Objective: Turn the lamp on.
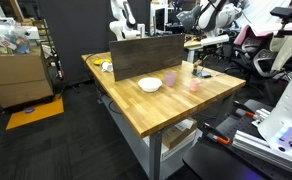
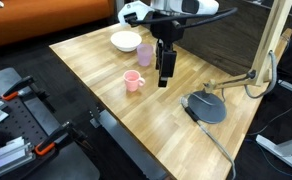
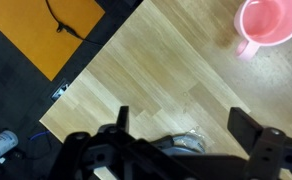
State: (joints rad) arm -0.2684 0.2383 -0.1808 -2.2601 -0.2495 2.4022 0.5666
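The lamp has a tan jointed arm (image 2: 274, 45) at the table's right edge and a round grey base (image 2: 205, 107) with a cable running from it. Its flat bar head (image 1: 208, 41) shows in an exterior view. My gripper (image 2: 166, 68) hangs fingers-down above the table, between the pink cup (image 2: 134, 81) and the lamp base, touching neither. In the wrist view the gripper (image 3: 186, 125) is open and empty over bare wood. A grey edge of the base (image 3: 181, 144) shows between the fingers, and the pink cup (image 3: 267, 22) is at the top right.
A white bowl (image 2: 126, 41) stands on the wooden table (image 2: 106, 110) beyond the cup. A dark board (image 1: 146, 56) stands upright along the table's back. An orange mat (image 3: 56, 30) lies on the floor beside the table. Boxes (image 1: 16, 70) stand nearby.
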